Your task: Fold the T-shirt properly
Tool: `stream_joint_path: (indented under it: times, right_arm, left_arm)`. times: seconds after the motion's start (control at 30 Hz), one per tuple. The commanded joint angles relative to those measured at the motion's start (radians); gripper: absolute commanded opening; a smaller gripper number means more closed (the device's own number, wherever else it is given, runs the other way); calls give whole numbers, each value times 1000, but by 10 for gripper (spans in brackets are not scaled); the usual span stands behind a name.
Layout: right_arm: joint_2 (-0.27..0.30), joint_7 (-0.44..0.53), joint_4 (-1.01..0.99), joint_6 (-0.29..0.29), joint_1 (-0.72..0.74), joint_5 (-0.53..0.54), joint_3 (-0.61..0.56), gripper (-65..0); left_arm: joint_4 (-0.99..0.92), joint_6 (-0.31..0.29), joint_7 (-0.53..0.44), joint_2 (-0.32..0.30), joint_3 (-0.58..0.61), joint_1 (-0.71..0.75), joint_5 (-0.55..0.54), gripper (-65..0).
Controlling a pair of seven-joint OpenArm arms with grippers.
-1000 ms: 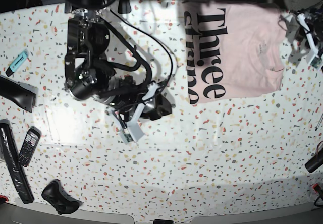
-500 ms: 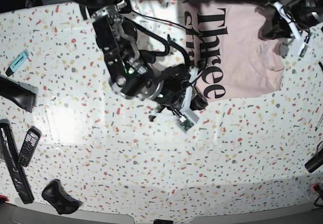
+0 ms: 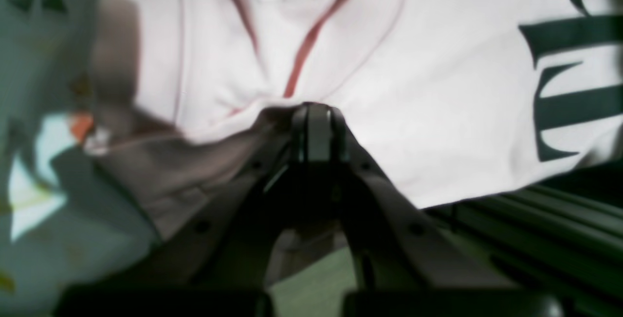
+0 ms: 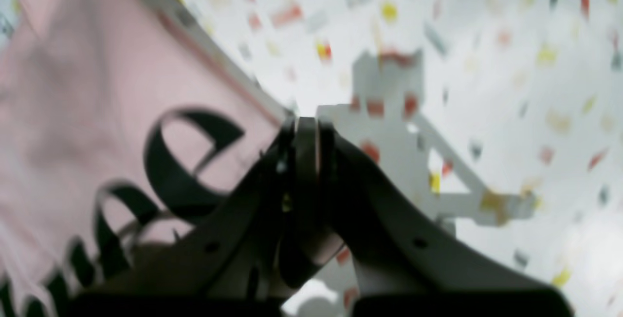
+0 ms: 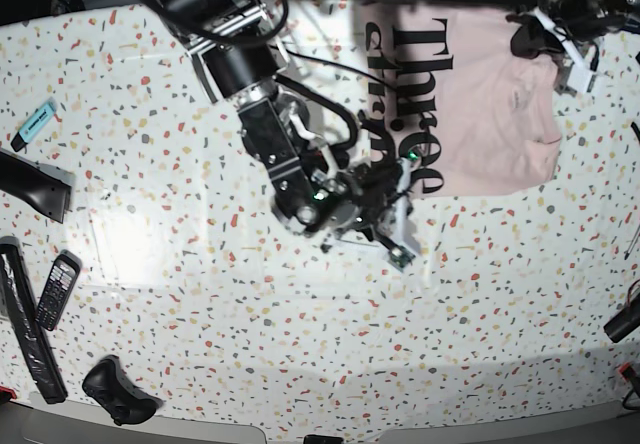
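The pale pink T-shirt (image 5: pixel 490 114) lies at the table's far right, lettered side up, with big black letters down its left part. My left gripper (image 5: pixel 524 44) is at its upper right. In the left wrist view it (image 3: pixel 316 112) is shut on a bunched fold of the T-shirt (image 3: pixel 438 88) just below the collar. My right gripper (image 5: pixel 390 194) is at the shirt's lower left corner. In the right wrist view it (image 4: pixel 306 129) is shut right at the hem of the T-shirt (image 4: pixel 73 112), with a thin strip of cloth between the fingers.
The speckled white table (image 5: pixel 300 344) holds a teal marker (image 5: pixel 35 124), a black bar (image 5: pixel 35 186), a black phone (image 5: pixel 57 291), a long black strip (image 5: pixel 25 329) and a black controller (image 5: pixel 118 389) along its left side. A black object (image 5: pixel 625 319) sits at the right edge.
My right arm swung right across the table from the middle left to the shirt's lower left corner. My left gripper moved left from beside the shirt onto its collar area, which is bunched up.
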Motion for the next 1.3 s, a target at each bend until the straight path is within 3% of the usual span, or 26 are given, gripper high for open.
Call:
stream_joint_path:
  times: [0.0, 0.23, 0.53, 0.83, 1.27]
  right_arm:
    - [8, 3, 13, 3, 20, 11, 2, -650]
    - [116, -46, 39, 3, -13, 11, 2, -650]
    - [215, -45, 274, 2, -184, 11, 2, -650]
    - [223, -6, 428, 2, -370, 12, 2, -650]
    - [200, 49, 467, 2, -476, 68, 0, -650]
  left_arm:
    - [-18, 3, -12, -10, -5, -14, 27, -650]
    - [-153, 3, -103, -10, -5, -132, 145, -650]
    - [-265, 3, -229, -11, 41, -332, 280, -650]
    - [-389, 3, -369, -27, 248, -485, 292, -650]
    - [-389, 4, -378, -25, 324, -592, 287, -650]
